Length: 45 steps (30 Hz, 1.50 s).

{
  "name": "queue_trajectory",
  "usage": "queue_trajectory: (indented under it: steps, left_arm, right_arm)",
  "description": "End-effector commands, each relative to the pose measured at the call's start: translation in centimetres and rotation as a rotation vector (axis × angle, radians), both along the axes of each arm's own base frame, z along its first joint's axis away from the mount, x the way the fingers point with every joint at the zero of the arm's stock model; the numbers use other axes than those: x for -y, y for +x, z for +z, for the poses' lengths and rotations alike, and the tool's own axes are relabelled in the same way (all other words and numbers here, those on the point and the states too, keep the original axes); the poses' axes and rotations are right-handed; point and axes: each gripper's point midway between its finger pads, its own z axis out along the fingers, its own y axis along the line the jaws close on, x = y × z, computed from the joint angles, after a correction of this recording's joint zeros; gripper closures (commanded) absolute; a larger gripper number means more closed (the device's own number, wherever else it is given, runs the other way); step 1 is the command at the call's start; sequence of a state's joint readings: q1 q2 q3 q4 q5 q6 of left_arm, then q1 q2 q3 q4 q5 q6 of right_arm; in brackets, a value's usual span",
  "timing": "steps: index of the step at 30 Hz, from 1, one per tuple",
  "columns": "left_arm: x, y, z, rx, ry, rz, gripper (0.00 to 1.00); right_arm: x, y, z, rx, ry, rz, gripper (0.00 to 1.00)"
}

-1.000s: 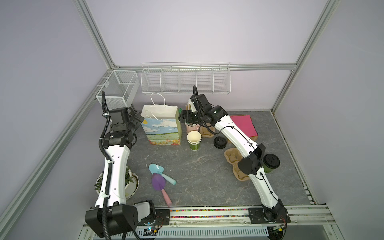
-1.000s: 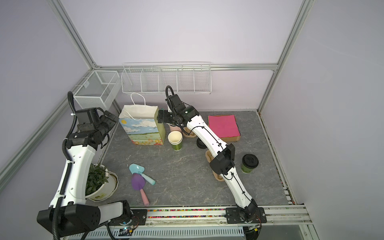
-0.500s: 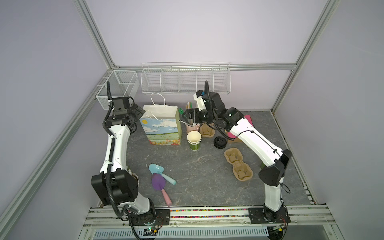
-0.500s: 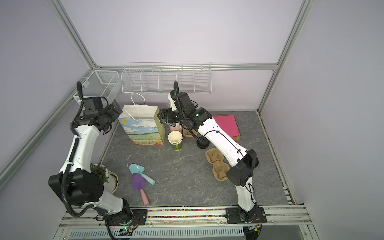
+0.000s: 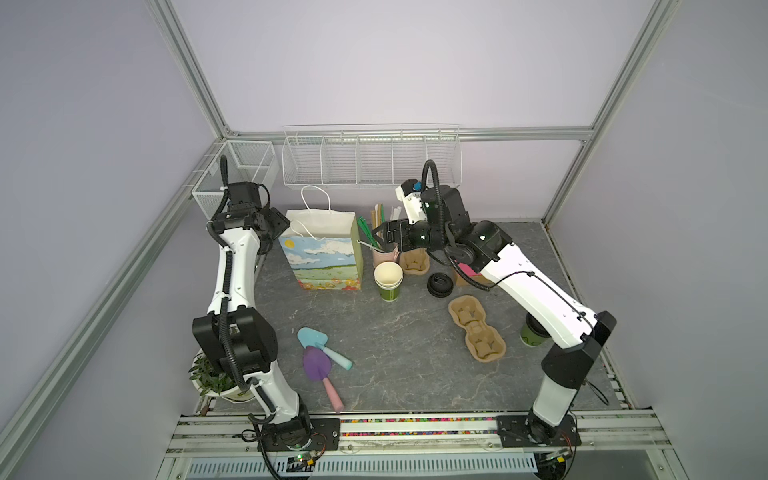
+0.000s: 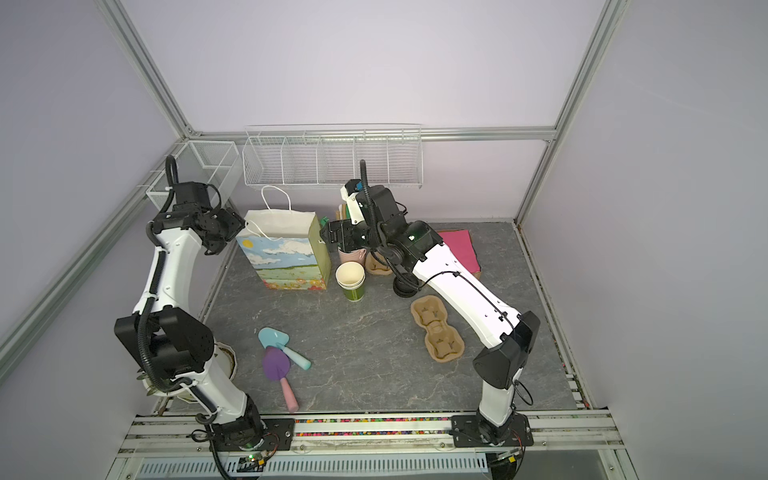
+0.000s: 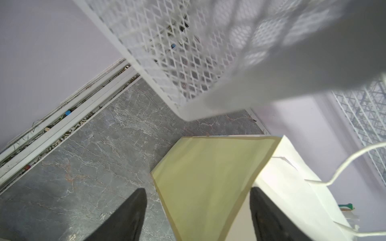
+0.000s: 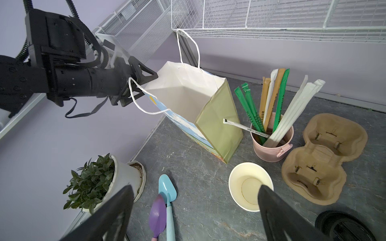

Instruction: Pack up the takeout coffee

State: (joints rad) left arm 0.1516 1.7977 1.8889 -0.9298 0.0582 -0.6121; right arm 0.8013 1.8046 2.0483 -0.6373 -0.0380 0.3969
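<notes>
The takeout coffee [image 5: 529, 335] stands at the right of the table; only its green side shows beneath my right arm's elbow in a top view. The paper bag [image 5: 324, 262] [image 6: 286, 262] [image 8: 188, 94] stands upright with its mouth open at the back left. My left gripper [image 5: 281, 224] [image 7: 197, 191] [image 8: 146, 83] is open at the bag's left rim, one finger [image 7: 129, 212] outside and the other inside the olive side wall [image 7: 208, 177]. My right gripper [image 5: 380, 239] [image 6: 326, 235] [image 8: 195, 187] hangs open and empty by the bag's right side, above the straw bucket.
A pink bucket of straws [image 8: 271, 144], a stack of lidless green cups [image 5: 388, 280] [image 8: 250, 185], loose black lids [image 5: 439, 284], two pulp cup carriers [image 5: 476, 328] [image 8: 321, 158], two trowels [image 5: 320, 353], a potted plant [image 5: 212, 374] and pink napkins [image 6: 457, 249] surround the bag. Wire baskets [image 5: 370, 158] hang on the back wall.
My left gripper has come in to the bag's left rim and its jaws have narrowed somewhat. My right arm's elbow has swung out to the right and now covers most of the takeout coffee.
</notes>
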Motion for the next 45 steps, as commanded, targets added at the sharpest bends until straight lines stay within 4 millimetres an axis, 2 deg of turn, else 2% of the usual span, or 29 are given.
queue_trajectory:
  steps: [1, 8, 16, 25, 30, 45]
  left_arm:
    - [1.5, 1.3, 0.1, 0.03, -0.011, -0.106, 0.22]
    - [2.4, 2.2, -1.6, 0.001, -0.039, -0.161, 0.28]
    - [3.4, 3.0, -1.4, -0.003, -0.038, -0.202, 0.4]
    - [4.0, 3.4, -2.4, -0.028, -0.035, -0.233, 0.56]
    - [4.8, 3.4, -2.3, -0.025, -0.035, -0.259, 0.69]
    - [6.1, 2.9, -1.0, -0.008, -0.029, -0.301, 0.85]
  right_arm:
    - [0.4, -0.8, 1.1, 0.051, -0.007, 0.017, 0.05]
    - [0.0, -0.9, 0.9, 0.057, -0.015, 0.033, 0.04]
    - [-0.2, -1.1, 0.9, 0.061, -0.019, 0.045, 0.05]
    - [-0.3, -1.2, 0.9, 0.069, -0.024, 0.052, 0.04]
    - [-0.5, -1.3, 1.0, 0.069, -0.021, 0.062, 0.04]
    - [-0.5, -2.2, 2.0, 0.094, -0.023, 0.088, 0.04]
